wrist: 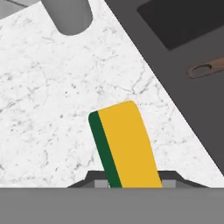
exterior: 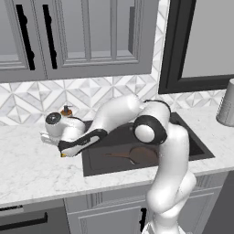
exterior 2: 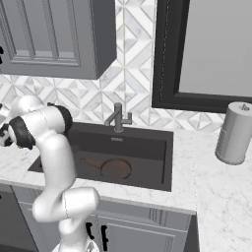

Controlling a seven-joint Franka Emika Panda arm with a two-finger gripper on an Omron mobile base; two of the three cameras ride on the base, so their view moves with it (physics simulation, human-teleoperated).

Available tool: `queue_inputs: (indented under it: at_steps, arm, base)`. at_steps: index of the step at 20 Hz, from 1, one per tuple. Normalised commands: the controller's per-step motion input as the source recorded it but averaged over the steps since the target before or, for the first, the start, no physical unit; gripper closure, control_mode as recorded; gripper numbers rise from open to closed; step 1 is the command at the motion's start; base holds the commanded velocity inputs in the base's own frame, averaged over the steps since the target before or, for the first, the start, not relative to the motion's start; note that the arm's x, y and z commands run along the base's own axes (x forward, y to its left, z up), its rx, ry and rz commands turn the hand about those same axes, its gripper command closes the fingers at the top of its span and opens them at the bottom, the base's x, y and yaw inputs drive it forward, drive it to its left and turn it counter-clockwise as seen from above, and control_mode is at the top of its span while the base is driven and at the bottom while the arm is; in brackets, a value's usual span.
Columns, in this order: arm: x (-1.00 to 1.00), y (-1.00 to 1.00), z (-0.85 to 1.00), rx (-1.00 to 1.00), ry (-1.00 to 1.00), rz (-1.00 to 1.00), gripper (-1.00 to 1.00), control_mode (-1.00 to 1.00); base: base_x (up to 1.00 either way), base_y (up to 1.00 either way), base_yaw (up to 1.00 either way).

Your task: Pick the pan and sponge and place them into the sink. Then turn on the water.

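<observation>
At lower centre of the hand view, the sponge (wrist: 124, 146) is seen between the finger tips, over the marble counter (wrist: 52, 100).

The sponge appears to be held in the gripper (exterior: 64, 153), its near end running down between the tips, though pad contact is hidden, so a firm grip is judged, not confirmed. It is carried just beside the sink (exterior: 98, 167), presumably for release over the basin. The pan (exterior 2: 116, 169) is already lying on the sink floor, handle toward the left of the right base view. No stream is seen at the faucet (exterior 2: 118, 117); water is judged the remaining step.
</observation>
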Motion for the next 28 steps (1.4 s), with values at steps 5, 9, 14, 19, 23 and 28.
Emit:
queue_inputs:
  at_steps: [5,9,14,19,23,28]
  arm:
    - [-0.60,-0.58,1.00,0.17,-0.36,-0.20,1.00,-1.00]
    - [-0.41,-0.56,1.00,0.18,-0.04,-0.25,1.00,-1.00]
    - [-0.37,-0.68,1.00,0.24,0.13,-0.27,1.00,-1.00]
    - [-0.51,-0.89,1.00,0.23,0.19,-0.31,1.00,-1.00]
    - [-0.56,-1.00,0.83,0.18,0.12,-0.37,1.00,-1.00]
    - [-0.40,-1.00,0.23,0.15,0.00,-0.33,1.00,-1.00]
  base:
    - [0.00,0.00,0.00]
    - [0.00,0.00,0.00]
    - [0.00,0.00,0.00]
    - [0.00,0.00,0.00]
    - [0.00,0.00,0.00]
    - [0.00,0.00,0.00]
